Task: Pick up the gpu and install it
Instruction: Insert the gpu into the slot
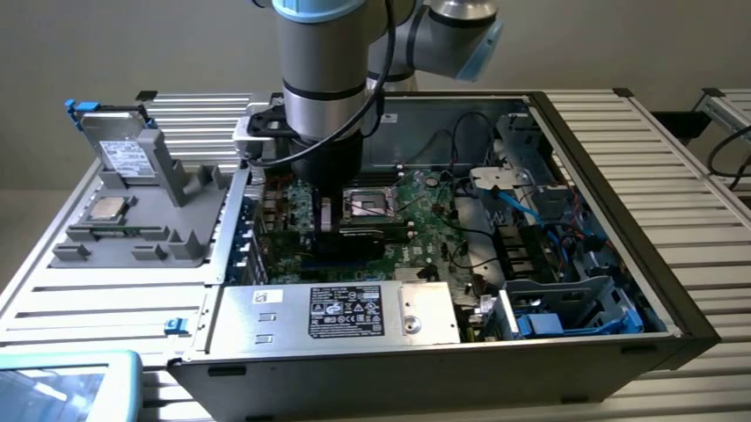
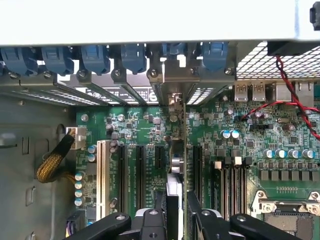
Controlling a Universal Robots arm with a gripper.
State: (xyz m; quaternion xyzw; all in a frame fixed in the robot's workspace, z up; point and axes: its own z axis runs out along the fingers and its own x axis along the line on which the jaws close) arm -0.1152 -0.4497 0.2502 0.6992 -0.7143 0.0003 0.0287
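The greatest risk we see is misalignment over the motherboard (image 2: 235,150): if the gpu (image 2: 176,165) comes down off its slot, the card edge could jam against a neighbouring black slot or the connector. A smaller risk is its bracket catching on the rear slot covers (image 2: 125,90) of the case (image 1: 657,290). We judge the gripper (image 2: 176,210) pinches the gpu edge-on, the card standing upright between the fingers, over the motherboard's expansion slots.

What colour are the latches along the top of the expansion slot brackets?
Blue; the latches show best in the wrist view, in a row above the motherboard.
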